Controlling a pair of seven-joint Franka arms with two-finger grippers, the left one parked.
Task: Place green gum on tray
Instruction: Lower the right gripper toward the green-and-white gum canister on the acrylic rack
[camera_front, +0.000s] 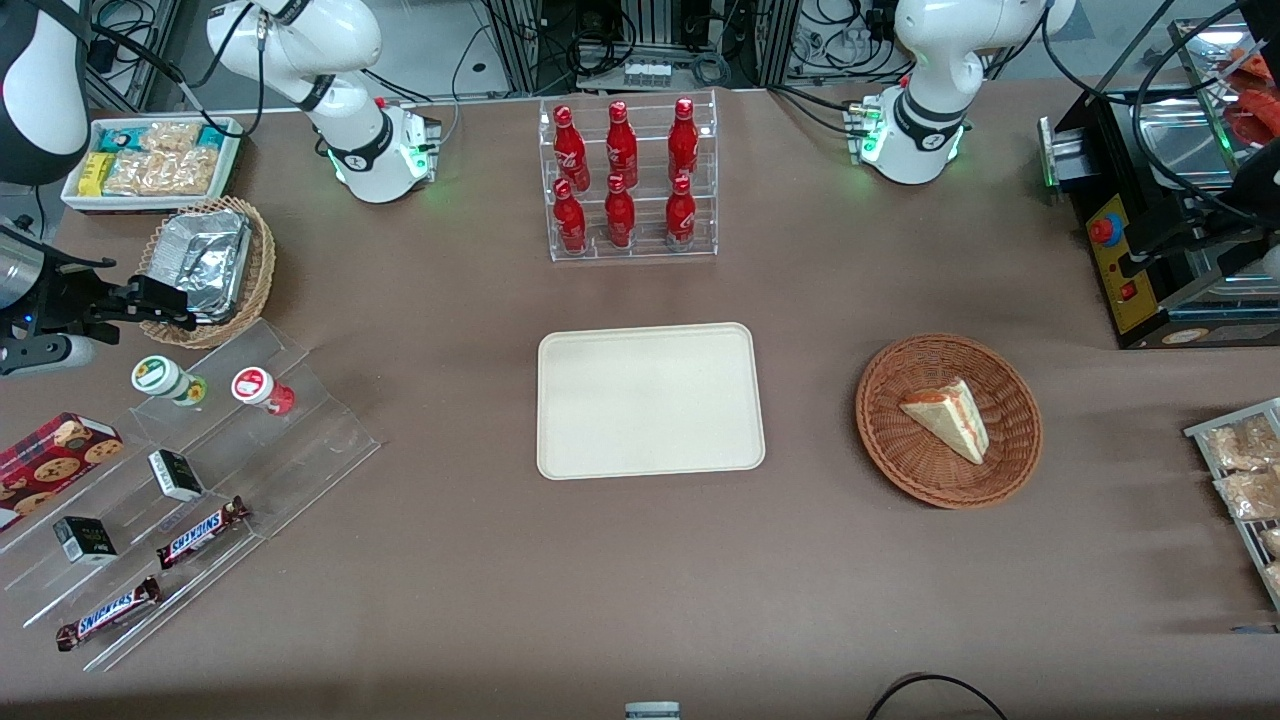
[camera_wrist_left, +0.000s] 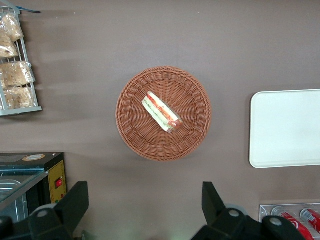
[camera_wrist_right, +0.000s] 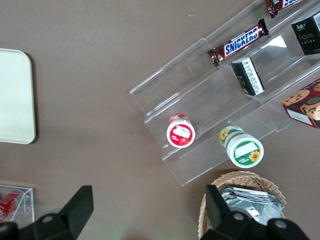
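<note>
Gripper (camera_front: 160, 300): hangs above bare table beside the wicker basket (camera_front: 255, 275) at the working arm's end of the table, fingers (camera_wrist_right: 77, 207) spread apart and holding nothing; it is not over the gum.
Gum (camera_front: 165, 380): stands on the top step of the clear stand (camera_front: 300, 440), just beside the red bottle (camera_front: 262, 390) and nearer the front camera than the basket; well apart from the tray (camera_front: 650, 400).
Risk, wrong pick: both bottles are small, round and white-lidded; only the lid marking and body colour differ, so a slightly misaimed descent could probably close on the red one.
Risk, knock: the gum is narrow and upright on a slick step; a finger touching its lid off-centre may tip it and send it rolling down the stand toward the small boxes (camera_front: 175, 475) and Snickers bars (camera_front: 200, 532).
Risk, collision: the stand is transparent and hard to judge, and the basket rim is close; a low approach could strike either.
Shapes, left to right: woven round basket holding crinkled foil; smooth stepped acrylic; glossy plastic cylinders.
Tray: flat cream rectangle, rounded corners, low rim, matte, on brown tabletop.
</note>
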